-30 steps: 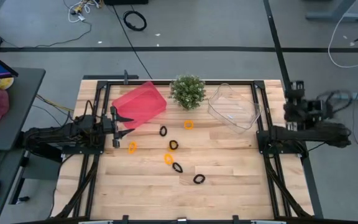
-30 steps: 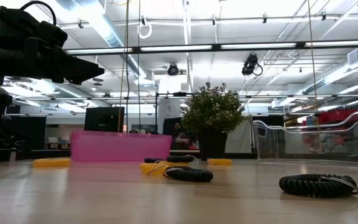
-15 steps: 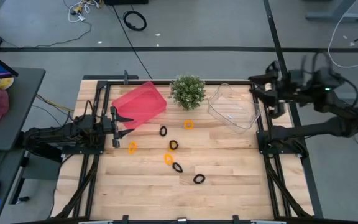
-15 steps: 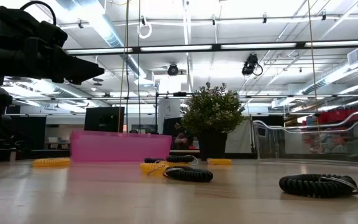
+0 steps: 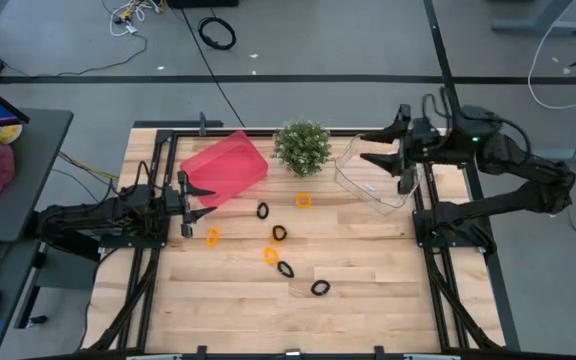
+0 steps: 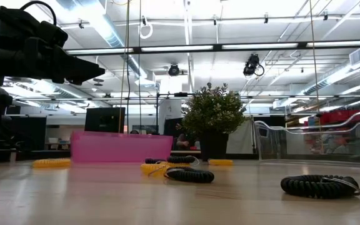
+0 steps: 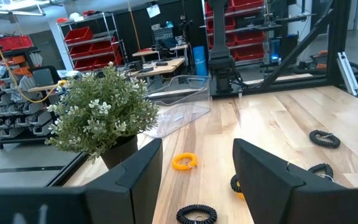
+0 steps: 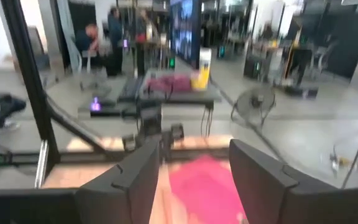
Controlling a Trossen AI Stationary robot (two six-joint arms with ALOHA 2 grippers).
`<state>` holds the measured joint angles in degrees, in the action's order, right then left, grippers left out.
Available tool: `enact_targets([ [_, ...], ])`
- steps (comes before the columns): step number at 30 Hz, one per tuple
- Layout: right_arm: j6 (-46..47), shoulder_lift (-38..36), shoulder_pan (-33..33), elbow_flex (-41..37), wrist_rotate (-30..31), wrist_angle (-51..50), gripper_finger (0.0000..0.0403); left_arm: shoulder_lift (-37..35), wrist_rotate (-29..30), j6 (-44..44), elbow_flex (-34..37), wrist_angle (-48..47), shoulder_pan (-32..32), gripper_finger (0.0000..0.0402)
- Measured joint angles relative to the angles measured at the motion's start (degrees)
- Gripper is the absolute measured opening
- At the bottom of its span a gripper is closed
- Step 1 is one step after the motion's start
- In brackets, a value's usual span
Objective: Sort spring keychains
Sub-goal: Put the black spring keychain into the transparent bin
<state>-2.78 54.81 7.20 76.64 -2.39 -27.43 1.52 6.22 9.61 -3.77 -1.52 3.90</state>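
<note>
Swinging in from the table's right edge, the right gripper [image 5: 381, 146] now hangs over the clear bin [image 5: 376, 176], fingers spread apart, grasping nothing. Nearest the front lies a black spring keychain [image 5: 319, 288]; the other keychains, orange [image 5: 213, 237] and black [image 5: 263, 211], dot mid-table. Left gripper [image 5: 184, 203], fingers parted, waits beside the pink bin [image 5: 225, 168]. Farthest back stands the potted plant [image 5: 302, 148].

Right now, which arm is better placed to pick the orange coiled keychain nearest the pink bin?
Left. Its open claw hangs well above the table, close to the orange coiled keychain near the pink plastic bin. The right claw hangs open over the clear plastic container, farther off.
</note>
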Motion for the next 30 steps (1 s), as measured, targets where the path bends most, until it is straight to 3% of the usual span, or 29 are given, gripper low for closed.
enact_targets([
  [16,7.8,13.9,-4.4,3.3,-0.2,-23.1,0.0199,0.0,0.0,0.0,0.0,0.0,0.0,0.02],
  [30,11.6,23.8,-15.7,2.3,-0.2,-26.9,0.0199,0.0,0.0,0.0,0.0,0.0,0.0,0.02],
])
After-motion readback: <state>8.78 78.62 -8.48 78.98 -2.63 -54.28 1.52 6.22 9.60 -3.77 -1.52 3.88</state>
